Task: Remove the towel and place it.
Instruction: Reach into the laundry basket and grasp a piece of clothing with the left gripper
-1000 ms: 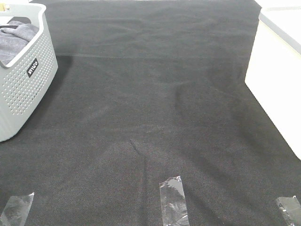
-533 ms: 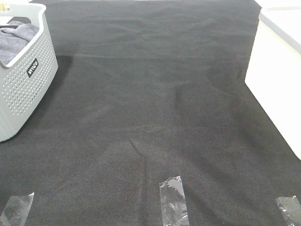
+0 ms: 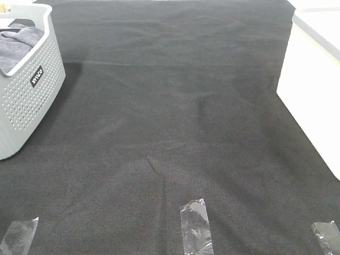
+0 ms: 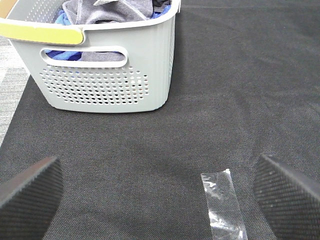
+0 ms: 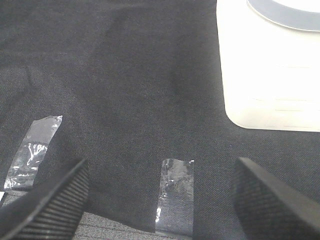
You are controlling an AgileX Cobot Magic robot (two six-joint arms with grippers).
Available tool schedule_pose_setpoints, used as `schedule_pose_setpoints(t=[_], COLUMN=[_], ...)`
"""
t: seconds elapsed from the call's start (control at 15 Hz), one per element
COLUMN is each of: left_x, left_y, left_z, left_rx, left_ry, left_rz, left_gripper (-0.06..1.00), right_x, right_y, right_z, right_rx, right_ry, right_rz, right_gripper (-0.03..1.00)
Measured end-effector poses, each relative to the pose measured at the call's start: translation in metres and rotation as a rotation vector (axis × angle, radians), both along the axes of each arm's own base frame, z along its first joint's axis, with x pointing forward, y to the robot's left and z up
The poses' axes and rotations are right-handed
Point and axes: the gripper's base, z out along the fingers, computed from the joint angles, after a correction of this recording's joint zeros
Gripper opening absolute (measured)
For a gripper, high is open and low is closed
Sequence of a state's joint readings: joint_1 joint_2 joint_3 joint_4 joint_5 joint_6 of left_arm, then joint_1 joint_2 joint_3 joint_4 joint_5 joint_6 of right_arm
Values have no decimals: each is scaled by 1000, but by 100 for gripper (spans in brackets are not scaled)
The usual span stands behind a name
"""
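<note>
Your left end effector (image 4: pixel 160 200) stands wide open and holds nothing, its dark ribbed fingers (image 4: pixel 30 192) high over the black woven cloth (image 4: pixel 240 75) that covers the bench. Your right end effector (image 5: pixel 160 200) is spread less wide and is empty too. Ahead of the left one sits the pale grey perforated plastic basket (image 4: pixel 105 85), with the slate-grey terry towel (image 4: pixel 107 10) bunched inside it, not yet lifted. If you pinch too deep, you will likely catch the small blue fabric item (image 4: pixel 62 20) lying against the towel. Pull sideways and a fold may snag the rim and drag or tip the light basket. Only the left wrist view shows that blue item, which is also visible through the handle slot. The high view shows just a corner of the basket and towel (image 3: pixel 16 45) and neither end effector. The right wrist view shows no basket, only clear tape strips (image 5: pixel 175 192) and the white rounded container (image 5: pixel 270 75).
</note>
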State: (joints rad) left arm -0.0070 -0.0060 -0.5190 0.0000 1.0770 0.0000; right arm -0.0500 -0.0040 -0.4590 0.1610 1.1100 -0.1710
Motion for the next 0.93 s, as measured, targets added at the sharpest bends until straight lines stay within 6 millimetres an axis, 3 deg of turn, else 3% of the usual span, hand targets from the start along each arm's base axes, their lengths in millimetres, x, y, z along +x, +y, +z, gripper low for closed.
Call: schedule_pose_setpoints(t=[0.27,0.47,0.67,0.93], left_x=[0,16,52,124], left_y=[0,0,0,0], left_z=[0,10,51,95], left_rx=[0,33,189,297], left_ry=[0,106,254,373], left_rz=[0,-18,-126,-211], left_gripper=[98,98,98,93], right_x=[0,0,0,0], right_y=[0,0,0,0], right_z=[0,0,0,0], right_rx=[0,0,1,1], right_ry=[0,0,0,0], right_rz=[0,0,1,1], right_gripper=[77,77,77,77])
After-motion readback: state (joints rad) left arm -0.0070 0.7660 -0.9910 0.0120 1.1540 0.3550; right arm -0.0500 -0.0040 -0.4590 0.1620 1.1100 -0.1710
